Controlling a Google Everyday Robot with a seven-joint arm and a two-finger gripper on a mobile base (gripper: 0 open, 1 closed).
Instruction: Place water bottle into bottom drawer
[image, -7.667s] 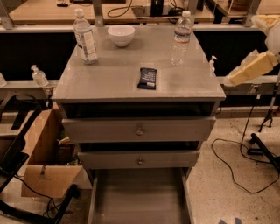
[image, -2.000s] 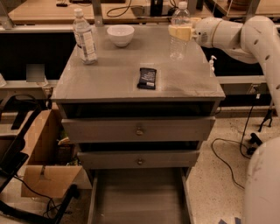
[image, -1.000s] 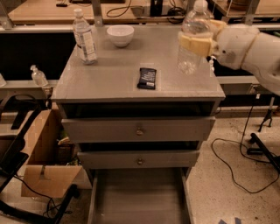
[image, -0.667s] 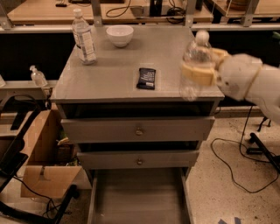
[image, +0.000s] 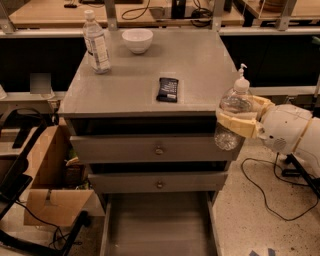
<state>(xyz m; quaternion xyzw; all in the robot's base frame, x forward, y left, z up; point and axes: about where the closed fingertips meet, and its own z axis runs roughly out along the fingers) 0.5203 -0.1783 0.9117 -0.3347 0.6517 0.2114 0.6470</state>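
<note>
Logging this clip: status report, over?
Gripper shut on water bottle, by cabinet front-right corner. Bottom drawer open, lower left. Nothing visible inside it.

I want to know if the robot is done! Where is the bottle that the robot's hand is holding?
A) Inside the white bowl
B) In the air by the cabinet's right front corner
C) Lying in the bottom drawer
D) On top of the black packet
B: the gripper is shut on the water bottle just off the right front corner of the cabinet, while the open bottom drawer below holds no bottle.
</note>
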